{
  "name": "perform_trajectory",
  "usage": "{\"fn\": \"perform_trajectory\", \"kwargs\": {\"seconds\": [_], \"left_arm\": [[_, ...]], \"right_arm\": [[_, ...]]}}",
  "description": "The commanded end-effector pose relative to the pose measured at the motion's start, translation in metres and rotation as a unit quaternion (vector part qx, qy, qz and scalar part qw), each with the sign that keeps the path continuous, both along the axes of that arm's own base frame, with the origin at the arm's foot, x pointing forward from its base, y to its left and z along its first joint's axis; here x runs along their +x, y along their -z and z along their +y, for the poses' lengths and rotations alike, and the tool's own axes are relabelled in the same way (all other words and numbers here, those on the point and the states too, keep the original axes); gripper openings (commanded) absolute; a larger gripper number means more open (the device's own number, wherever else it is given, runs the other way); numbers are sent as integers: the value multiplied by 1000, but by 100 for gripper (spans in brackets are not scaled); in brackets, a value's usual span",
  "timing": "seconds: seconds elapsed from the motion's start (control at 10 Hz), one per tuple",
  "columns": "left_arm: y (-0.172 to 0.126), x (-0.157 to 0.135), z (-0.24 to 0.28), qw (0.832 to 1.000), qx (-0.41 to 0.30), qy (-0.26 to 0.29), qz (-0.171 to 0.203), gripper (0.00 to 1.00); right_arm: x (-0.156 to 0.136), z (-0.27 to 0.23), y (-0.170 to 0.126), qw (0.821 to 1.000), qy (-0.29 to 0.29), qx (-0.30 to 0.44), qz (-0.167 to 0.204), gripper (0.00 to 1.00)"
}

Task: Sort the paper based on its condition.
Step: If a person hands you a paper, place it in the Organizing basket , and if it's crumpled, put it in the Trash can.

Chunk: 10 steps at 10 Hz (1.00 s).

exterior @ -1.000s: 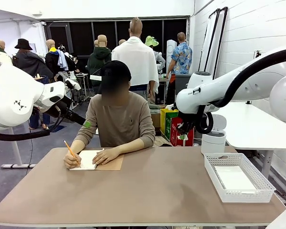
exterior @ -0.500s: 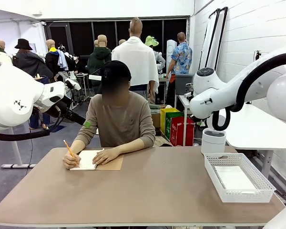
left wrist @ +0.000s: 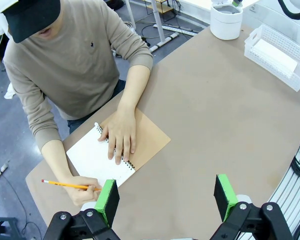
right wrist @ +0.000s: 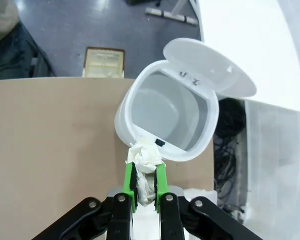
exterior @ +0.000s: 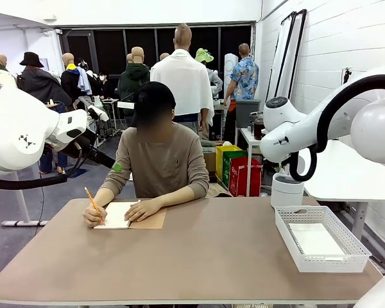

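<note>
I have the wad of paper pinched between the green pads of my right hand, which is closed narrow on it, right at the near rim of the bin. The top of the wad overlaps that rim in the right wrist view, but I cannot tell whether it touches. The wad is white and scrunched into a rough lump with deep creases, and part of it hangs down between the fingers. The bin's lid is flipped back, so the mouth is open beyond the wad.

I judge this piece to be nearly sorted: it is at the bin but not yet let go. The release is what is left for it.

The flat sheets lie smooth and squared in the basket at my right end of the worktop. I take that as the pile for paper in good condition.

At the far left, the person holds a pencil to a white page of the notebook, the other hand flat on it. More paper may well come from there, so the job looks unfinished.

My left hand is spread wide and holds nothing, well above the worktop near the notebook.
</note>
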<state>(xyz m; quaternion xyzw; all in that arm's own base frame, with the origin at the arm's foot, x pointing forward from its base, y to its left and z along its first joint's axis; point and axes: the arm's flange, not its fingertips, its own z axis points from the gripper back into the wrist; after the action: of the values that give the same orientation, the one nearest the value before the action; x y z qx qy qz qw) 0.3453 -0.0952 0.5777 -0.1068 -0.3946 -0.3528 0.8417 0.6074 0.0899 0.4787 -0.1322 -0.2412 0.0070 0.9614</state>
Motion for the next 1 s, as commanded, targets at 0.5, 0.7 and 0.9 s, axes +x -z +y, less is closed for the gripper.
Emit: {"fn": "perform_trajectory", "kwargs": {"seconds": [0.5,0.7,0.9], "left_arm": [[1,0,1,1000,-1,6,2,100],[1,0,1,1000,-1,6,2,100],[1,0,1,1000,-1,6,2,100]], "right_arm": [[41,-38,28,999,44,14,-27,19],[52,-49,38,998,51,25,-31,19],[60,-57,46,997,58,38,-27,19]]}}
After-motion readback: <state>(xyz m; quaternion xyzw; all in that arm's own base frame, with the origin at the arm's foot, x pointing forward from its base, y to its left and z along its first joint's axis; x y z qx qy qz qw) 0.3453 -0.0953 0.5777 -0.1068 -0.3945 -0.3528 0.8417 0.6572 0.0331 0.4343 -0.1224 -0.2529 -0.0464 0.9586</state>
